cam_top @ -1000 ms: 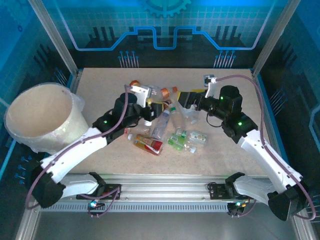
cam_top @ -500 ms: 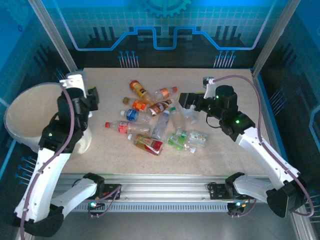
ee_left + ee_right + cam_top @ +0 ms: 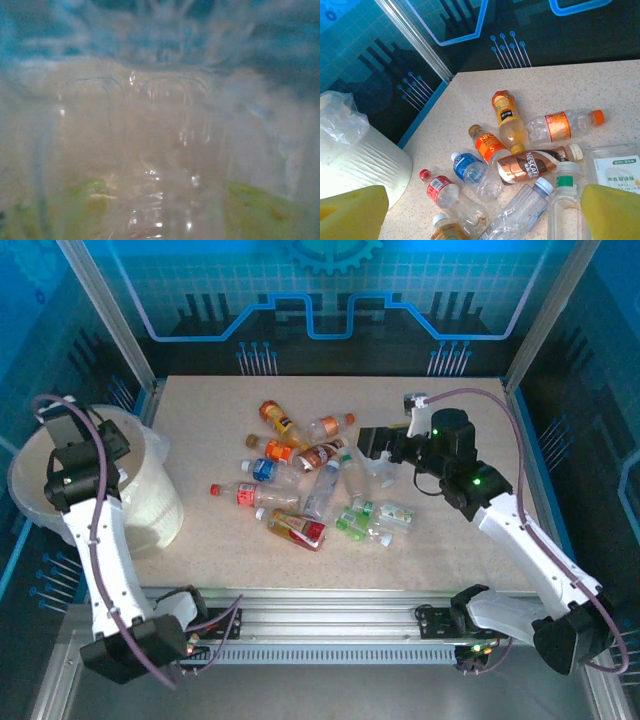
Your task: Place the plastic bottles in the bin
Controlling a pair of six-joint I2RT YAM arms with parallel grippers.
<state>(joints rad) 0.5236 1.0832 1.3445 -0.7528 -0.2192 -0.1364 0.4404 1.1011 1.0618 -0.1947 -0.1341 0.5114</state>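
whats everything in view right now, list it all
plastic bottles: about a dozen, clear or orange with mixed labels, heaped mid-table
clear bottle: one, close against the left wrist camera
flat clear pack: one, white label, at the heap's right edge
bin: one, cream-white with clear liner, table's left edge
table: one, speckled beige
left gripper: over the bin, apparently gripping the clear bottle
right gripper: open, yellow fingers, above the heap's right side
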